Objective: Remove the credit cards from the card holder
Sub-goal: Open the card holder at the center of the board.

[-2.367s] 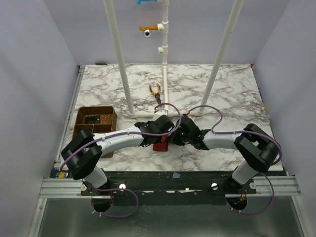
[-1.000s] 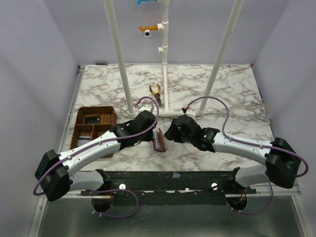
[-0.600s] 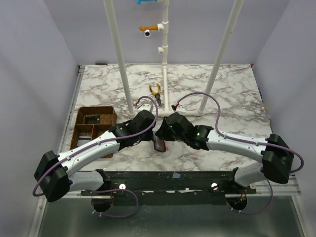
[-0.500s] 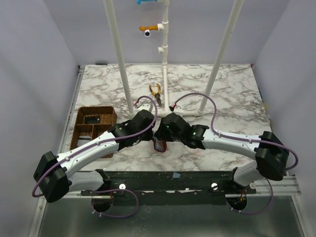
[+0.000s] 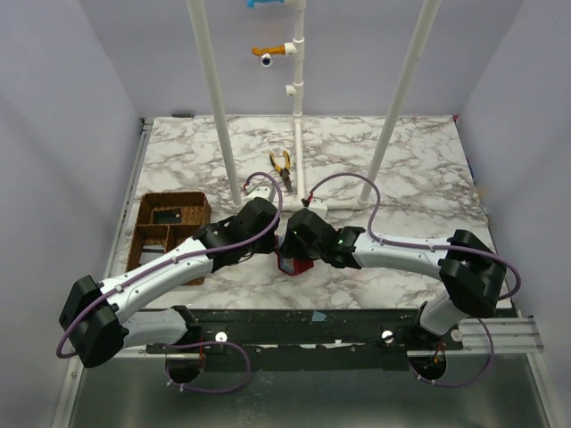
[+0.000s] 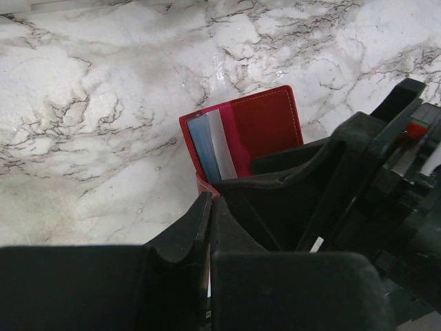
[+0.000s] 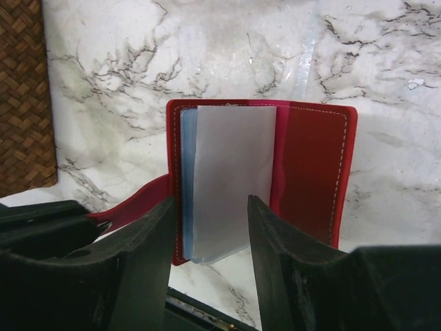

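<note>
red card holder point(image 7: 313, 172), grey-veined white table point(image 7: 413, 55)

— Where does the overhead camera sit?
— High above the near edge, looking down and forward over the whole white, grey-veined marble desk point(image 5: 419, 160).
— And the two wrist cameras?
— Close in, both angled down at the desk. Each frames the small red folding card holder point(image 7: 313, 165), which the overhead view shows mid-desk.

brown tray point(image 5: 174, 196) left (compartmented) | pliers point(image 5: 282, 167) far centre | marble table point(image 5: 428, 169)

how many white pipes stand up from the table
3 white plastic pipes: left pipe near the brown woven tray, middle pipe beside the yellow-handled pliers, right pipe further right.
</note>
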`<state>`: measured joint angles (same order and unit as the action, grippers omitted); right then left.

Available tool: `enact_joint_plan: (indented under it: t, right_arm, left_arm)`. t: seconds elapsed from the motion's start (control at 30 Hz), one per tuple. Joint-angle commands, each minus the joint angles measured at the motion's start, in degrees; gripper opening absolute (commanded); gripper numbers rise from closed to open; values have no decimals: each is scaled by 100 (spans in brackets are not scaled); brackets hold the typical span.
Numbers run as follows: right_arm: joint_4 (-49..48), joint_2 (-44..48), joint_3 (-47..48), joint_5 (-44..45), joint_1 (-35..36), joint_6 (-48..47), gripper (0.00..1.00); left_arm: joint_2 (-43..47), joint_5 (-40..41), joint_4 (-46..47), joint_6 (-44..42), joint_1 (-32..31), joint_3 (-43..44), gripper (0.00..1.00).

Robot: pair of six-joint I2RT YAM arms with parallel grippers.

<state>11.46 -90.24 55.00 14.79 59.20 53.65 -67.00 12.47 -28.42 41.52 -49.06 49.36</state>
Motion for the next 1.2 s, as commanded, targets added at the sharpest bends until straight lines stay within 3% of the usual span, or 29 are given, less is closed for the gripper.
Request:
enact_joint_plan:
  t: [0.0, 0.47, 1.17]
  right_arm:
    - [-128, -230, -37, 119, 30, 94, 48]
    - [-32, -96, -261, 383, 22, 260, 23]
    - [374, 331, -411, 705, -31, 298, 14]
  left_arm:
    - [100, -135, 120, 23, 50, -20, 0]
    - [135, -113, 17, 40, 138, -146, 0]
    - [0, -207, -135, -90, 508, -366, 0]
